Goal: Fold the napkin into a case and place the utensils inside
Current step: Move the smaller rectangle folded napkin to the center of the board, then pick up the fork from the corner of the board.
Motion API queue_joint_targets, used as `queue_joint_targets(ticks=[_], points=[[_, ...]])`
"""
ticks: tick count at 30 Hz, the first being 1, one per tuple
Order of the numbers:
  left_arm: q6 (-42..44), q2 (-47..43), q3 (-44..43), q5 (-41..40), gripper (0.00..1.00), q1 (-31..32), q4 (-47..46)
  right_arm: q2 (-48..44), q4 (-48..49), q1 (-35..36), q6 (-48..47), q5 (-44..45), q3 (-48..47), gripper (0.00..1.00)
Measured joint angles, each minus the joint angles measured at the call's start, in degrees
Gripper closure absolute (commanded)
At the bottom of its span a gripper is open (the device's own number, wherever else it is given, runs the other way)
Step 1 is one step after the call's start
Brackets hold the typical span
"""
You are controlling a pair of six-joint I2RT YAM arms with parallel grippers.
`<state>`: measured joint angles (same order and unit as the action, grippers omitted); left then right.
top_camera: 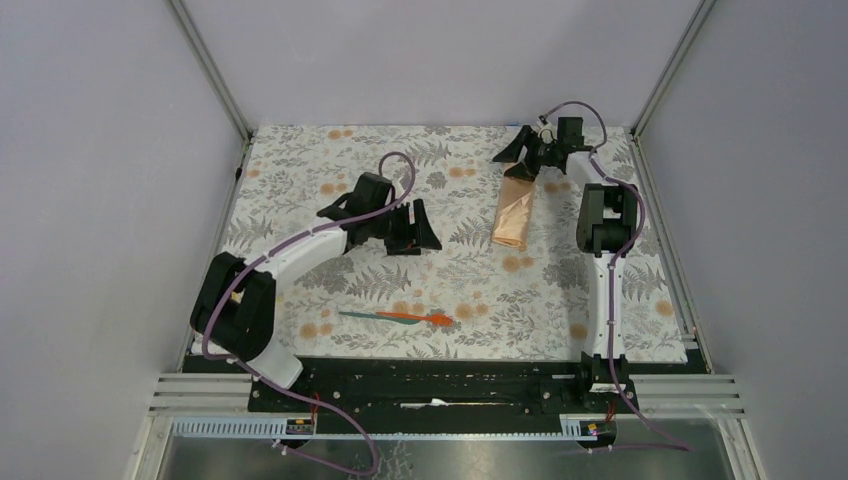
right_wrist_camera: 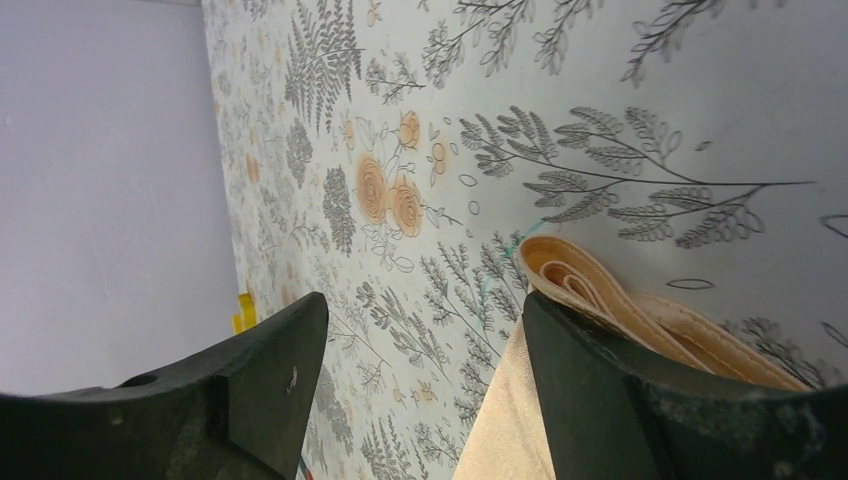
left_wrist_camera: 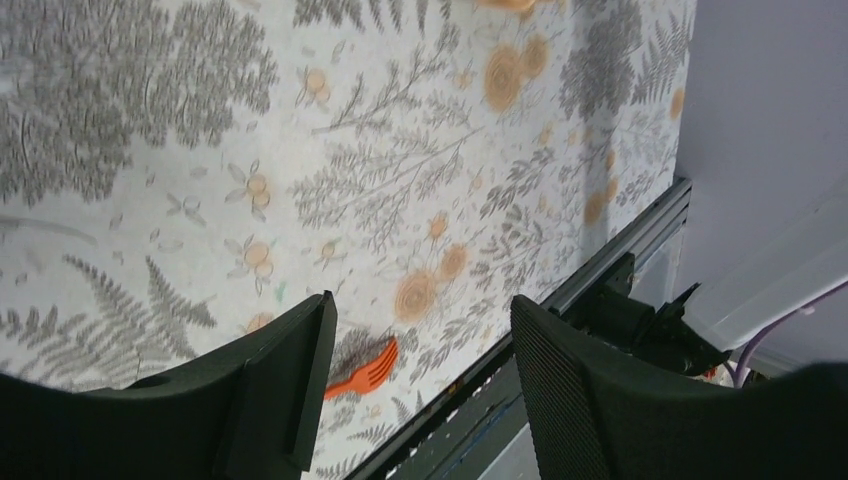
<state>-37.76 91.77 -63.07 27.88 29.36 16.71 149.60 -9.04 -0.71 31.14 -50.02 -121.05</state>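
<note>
top external: utensils [top_camera: 398,317] lie apart from case [top_camera: 514,220]; left tool [top_camera: 413,238] and right tool [top_camera: 519,162] gape.

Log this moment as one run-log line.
napkin case: folded, far right | utensils: on tablecloth, outside it | left gripper: open, empty | right gripper: open, by case's far end

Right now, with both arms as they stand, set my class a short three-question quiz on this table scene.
1. True or false: the utensils already lie inside the case.
2. Which claw is at the case's far end? A) left B) right
3. Fill in: the orange fork lies beside a ____ utensil.

Key: 1 false, they lie on the cloth near the arm bases; 2 B, the right claw; 3 teal.
</note>
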Motion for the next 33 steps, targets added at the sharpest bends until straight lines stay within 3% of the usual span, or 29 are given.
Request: queue_joint_targets(ticks=[8,10,14,17,21,26,33], points=[[-0.48,-9.25,11.89,-1.88,0.25,0.02,1.49,-2.97,-7.89,-0.22,-3.17,4.37,-0.33,0.12],[-0.44,-11.10,13.46,-2.75,0.17,0.35,2.43,-7.91,-10.32,0.15,-3.98,6.75,3.74,0.11],[0.11,-13.86,14.05,-6.23,0.16,2.95,5.31,-21.35,-13.51,2.51,-5.33,13.73,13.07,0.09],[1.18,-14.25,13.46,-9.51,0.25,6.95,9.16,-35.28,-13.09,6.49,-5.75,18.71,23.39,0.10],[4.02,-11.43,10.51,-14.08,0.30,12.92,16.09,-52.46,-9.03,14.08,-5.84,20.44,39.67,0.11],[9.79,-6.29,4.44,-18.69,0.23,20.63,19.89,-65.83,-9.16,16.04,-6.67,22.88,57.05,0.11],[20.15,3.93,-2.60,-24.02,0.14,30.12,20.81,-77.92,-12.52,14.14,-7.98,27.91,65.99,0.11]])
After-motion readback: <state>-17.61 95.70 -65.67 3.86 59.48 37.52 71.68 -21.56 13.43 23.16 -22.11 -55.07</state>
